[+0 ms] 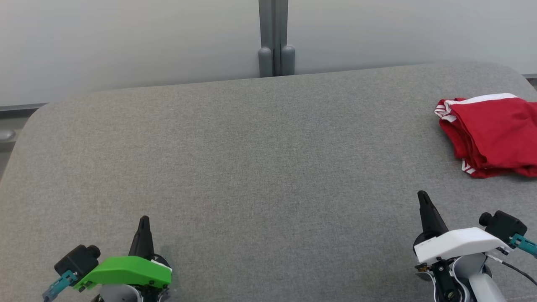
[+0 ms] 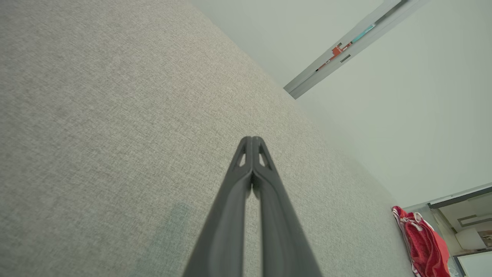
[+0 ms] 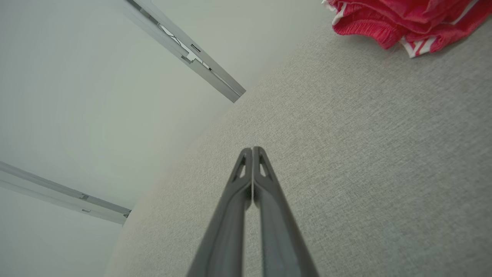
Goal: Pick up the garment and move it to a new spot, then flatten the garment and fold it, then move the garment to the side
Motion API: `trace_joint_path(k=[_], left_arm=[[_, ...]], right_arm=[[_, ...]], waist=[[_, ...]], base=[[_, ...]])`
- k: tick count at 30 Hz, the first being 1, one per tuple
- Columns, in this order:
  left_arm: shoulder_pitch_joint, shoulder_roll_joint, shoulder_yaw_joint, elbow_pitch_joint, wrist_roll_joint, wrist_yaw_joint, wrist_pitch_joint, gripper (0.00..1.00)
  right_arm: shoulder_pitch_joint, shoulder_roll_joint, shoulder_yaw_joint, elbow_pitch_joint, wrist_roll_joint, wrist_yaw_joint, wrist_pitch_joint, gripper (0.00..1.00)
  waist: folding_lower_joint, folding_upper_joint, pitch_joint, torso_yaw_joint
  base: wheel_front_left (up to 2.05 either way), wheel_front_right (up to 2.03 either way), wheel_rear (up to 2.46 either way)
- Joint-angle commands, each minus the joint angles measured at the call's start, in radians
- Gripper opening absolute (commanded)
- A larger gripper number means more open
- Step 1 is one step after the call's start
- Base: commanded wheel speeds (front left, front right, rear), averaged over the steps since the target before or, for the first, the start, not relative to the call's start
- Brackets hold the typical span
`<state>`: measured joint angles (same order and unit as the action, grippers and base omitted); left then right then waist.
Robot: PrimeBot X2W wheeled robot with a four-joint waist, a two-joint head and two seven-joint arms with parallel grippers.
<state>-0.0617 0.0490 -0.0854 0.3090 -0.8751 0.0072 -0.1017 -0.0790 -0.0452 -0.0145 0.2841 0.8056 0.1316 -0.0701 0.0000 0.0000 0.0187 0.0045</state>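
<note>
The left gripper (image 1: 144, 219) has long, dark, tapering fingers (image 1: 142, 243) below a bright green plastic cover (image 1: 126, 270) and a small black camera (image 1: 77, 259). The right gripper (image 1: 422, 195) wears a white plastic cover (image 1: 457, 243), with a thin black cable (image 1: 517, 271) running beside it.

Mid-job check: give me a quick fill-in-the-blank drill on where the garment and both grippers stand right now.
1. The garment is ____ with white trim.
2. It lies on the grey padded surface, toward the robot's far ____ side.
3. The left gripper and the right gripper are both ____, holding nothing.
4. The gripper nearer the garment is the ____ one.
Missing words: red; right; shut; right.
</note>
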Motion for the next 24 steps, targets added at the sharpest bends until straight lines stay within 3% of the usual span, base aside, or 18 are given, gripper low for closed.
trace_joint_path(k=[1, 24], left_arm=[[-0.029, 0.004, 0.013, -0.016, -0.030, -0.009, 0.006, 0.00], [-0.040, 0.005, 0.079, -0.035, -0.283, -0.056, 0.081, 0.00]], right_arm=[[-0.024, -0.004, -0.006, -0.018, 0.033, 0.000, 0.007, 0.00], [-0.029, -0.005, -0.040, -0.027, 0.308, -0.001, 0.071, 0.00]], waist=[[0.0000, 0.0000, 0.000, 0.000], [0.0000, 0.0000, -0.004, -0.001]], base=[[0.00, 0.00, 0.00], [0.00, 0.00, 0.00]])
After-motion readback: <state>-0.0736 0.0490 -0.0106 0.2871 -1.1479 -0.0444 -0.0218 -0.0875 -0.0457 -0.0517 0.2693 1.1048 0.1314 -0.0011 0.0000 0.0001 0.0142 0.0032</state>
